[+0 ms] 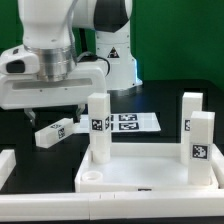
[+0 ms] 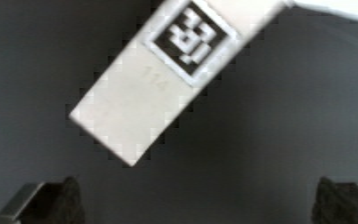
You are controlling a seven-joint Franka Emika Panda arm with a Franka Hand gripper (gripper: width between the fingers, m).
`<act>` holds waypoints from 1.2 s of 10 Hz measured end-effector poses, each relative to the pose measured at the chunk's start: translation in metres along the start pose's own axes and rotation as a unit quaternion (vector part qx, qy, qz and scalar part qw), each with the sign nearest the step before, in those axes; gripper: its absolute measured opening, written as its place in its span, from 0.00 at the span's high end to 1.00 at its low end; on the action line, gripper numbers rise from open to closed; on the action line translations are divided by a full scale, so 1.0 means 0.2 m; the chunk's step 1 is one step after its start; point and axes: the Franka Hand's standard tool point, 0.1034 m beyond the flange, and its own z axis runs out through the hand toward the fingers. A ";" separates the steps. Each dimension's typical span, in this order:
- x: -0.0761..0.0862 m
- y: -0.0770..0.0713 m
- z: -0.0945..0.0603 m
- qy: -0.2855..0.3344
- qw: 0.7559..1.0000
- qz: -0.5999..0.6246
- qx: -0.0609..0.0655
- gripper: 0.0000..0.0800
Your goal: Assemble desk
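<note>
Lying flat on the dark table, the loose white plastic block leg [image 1: 53, 132] [image 2: 162, 78] with its black-and-white square tag sits directly under your gripper [image 1: 40, 112] [image 2: 197, 205], whose two black fingers [image 2: 48, 203] stand wide apart and clear of it. Toward the exterior view's right, the wide white tabletop slab [image 1: 150, 168] carries three upright legs, with the marker board [image 1: 128, 122] behind it.
</note>
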 end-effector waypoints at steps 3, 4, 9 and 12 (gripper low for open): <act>0.02 0.00 0.02 0.000 0.995 0.100 0.021 0.19; 0.03 0.00 0.03 0.000 0.993 0.113 0.022 0.19; -0.09 0.10 0.05 -0.042 0.979 0.189 0.067 0.19; -0.11 0.11 0.08 -0.100 0.973 0.190 0.089 0.19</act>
